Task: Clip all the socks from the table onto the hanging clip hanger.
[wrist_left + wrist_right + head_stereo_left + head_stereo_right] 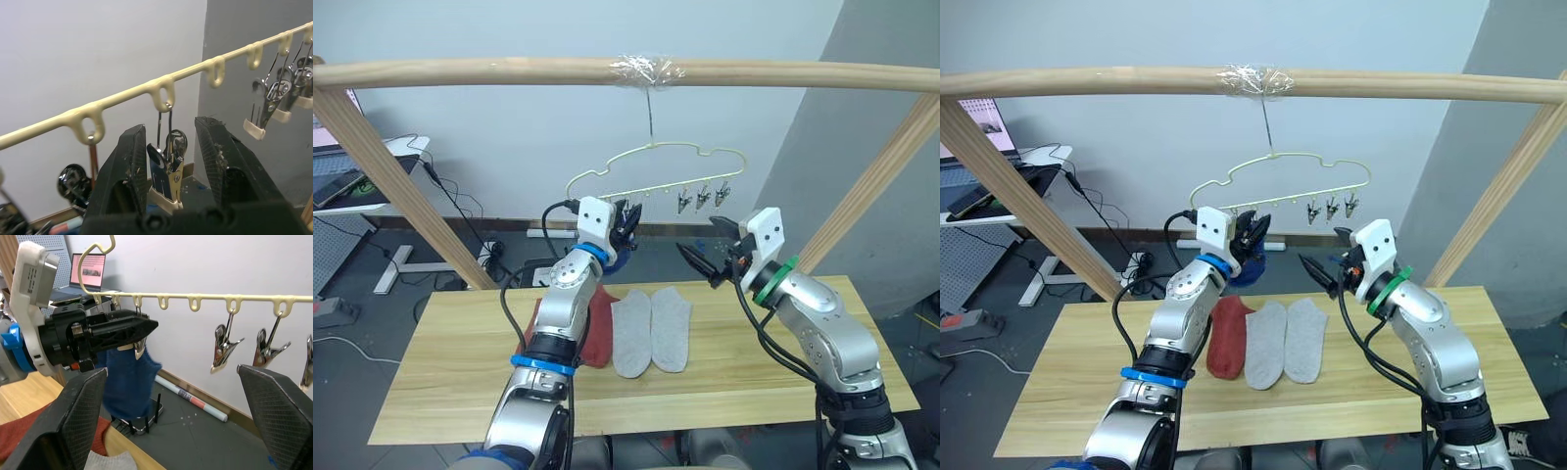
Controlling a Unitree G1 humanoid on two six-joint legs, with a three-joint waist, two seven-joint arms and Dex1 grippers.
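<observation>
Wooden table [460, 392], L fingers [124, 171] flank clip [168, 169], maybe touching

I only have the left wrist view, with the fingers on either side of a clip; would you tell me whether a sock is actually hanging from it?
Observer: No, that clip is bare; a blue sock hangs farther left on the clip hanger.
Operator: Thank you. How many socks are on the table?
Observer: Two grey socks lie side by side on the table, with a red sock beside them.
Operator: And where is the right gripper?
Observer: The right gripper is raised above the table, fingers open and holding nothing, below three bare clips.
</observation>
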